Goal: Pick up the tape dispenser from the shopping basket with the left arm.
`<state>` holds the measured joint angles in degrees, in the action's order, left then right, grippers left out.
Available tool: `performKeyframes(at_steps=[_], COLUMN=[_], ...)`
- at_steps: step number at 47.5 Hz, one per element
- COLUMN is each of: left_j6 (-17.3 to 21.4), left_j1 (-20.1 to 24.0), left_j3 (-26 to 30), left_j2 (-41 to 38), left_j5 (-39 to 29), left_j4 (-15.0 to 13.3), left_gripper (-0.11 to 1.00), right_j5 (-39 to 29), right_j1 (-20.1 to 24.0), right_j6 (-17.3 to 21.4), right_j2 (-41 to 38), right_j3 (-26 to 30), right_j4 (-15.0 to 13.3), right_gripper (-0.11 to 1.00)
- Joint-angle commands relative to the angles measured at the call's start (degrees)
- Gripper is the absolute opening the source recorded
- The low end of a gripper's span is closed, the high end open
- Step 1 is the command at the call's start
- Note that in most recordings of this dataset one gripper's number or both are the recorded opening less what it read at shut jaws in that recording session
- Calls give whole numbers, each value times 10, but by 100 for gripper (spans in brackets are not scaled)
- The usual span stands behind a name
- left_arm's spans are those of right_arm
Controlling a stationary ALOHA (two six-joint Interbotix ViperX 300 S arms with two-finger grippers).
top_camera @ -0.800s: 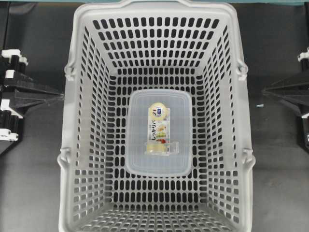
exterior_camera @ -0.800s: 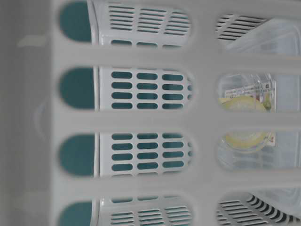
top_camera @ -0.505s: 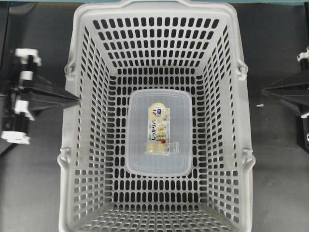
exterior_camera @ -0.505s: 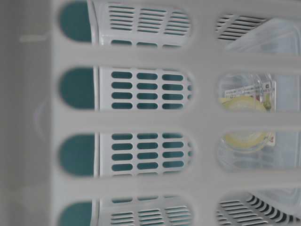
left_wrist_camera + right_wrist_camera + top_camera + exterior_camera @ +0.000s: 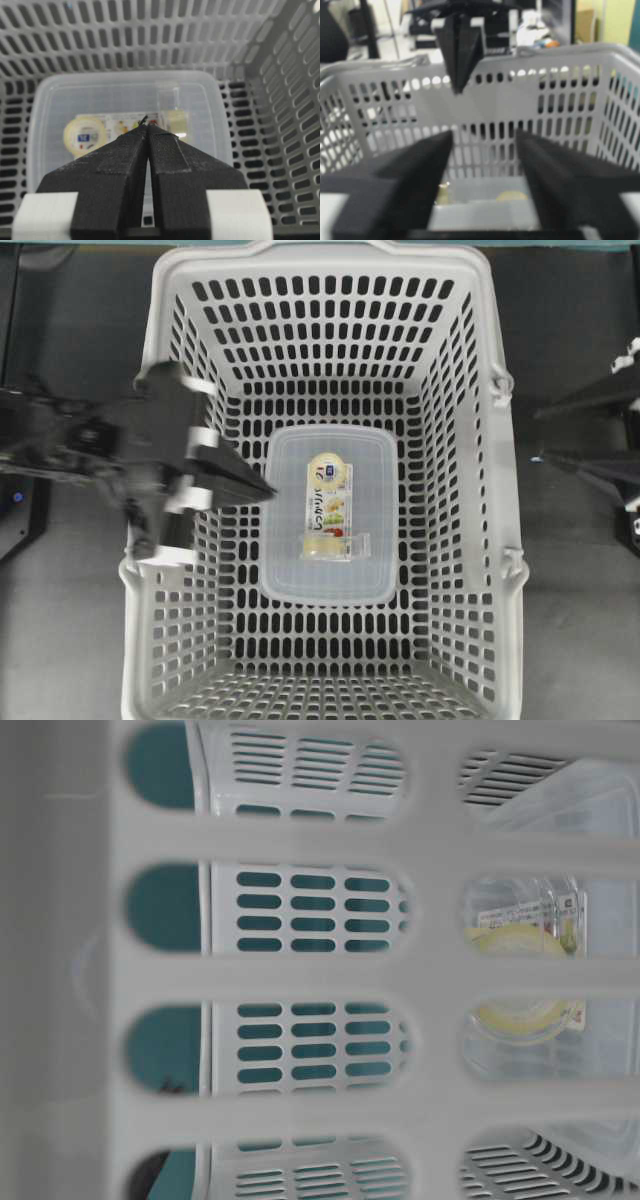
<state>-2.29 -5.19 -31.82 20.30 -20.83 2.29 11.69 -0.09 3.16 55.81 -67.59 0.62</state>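
While the small clear plastic tape dispenser lies on the translucent lidded food box inside the light-grey slotted shopping basket, the black left gripper, pressed together and empty, risks nudging it aside unless opened first.

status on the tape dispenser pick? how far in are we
Done: the left gripper is over the shopping basket, fingers shut and empty. In hand: the approach. The tape dispenser lies untouched on the food box. Left: open, descend, grasp, lift. The right gripper is open outside the basket.
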Motion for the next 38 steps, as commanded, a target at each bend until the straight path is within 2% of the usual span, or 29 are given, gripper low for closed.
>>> performKeyframes(at_steps=[1,4,6,11,23,28,35,38], left_j6=[-4,-5,-5,-6,-8,-19,-43,-54], left_j1=[-3,-4,-4,-4,-11,-12,-18,-23], left_j3=[54,77,94,118,147,160,181,187], left_j2=[-33,-54,-71,-99,-149,-173,-204,-219], left_j5=[-39,-72,-98,-129,-134,-137,-144,-150], left_j4=[2,2,3,2,3,2,3,2], left_gripper=[0,0,0,0,4,29,73,86], right_j5=[-4,-10,-13,-16,-16,-16,-16,-16], right_j1=[-1,-1,-1,-1,2,4,4,4], right_j6=[0,0,0,0,0,0,0,0], right_j2=[-1,0,1,4,8,9,11,11], right_j3=[11,11,11,11,11,10,8,8], right_j4=[2,2,2,2,2,2,2,2], right_gripper=[61,72,75,74,74,74,74,74])
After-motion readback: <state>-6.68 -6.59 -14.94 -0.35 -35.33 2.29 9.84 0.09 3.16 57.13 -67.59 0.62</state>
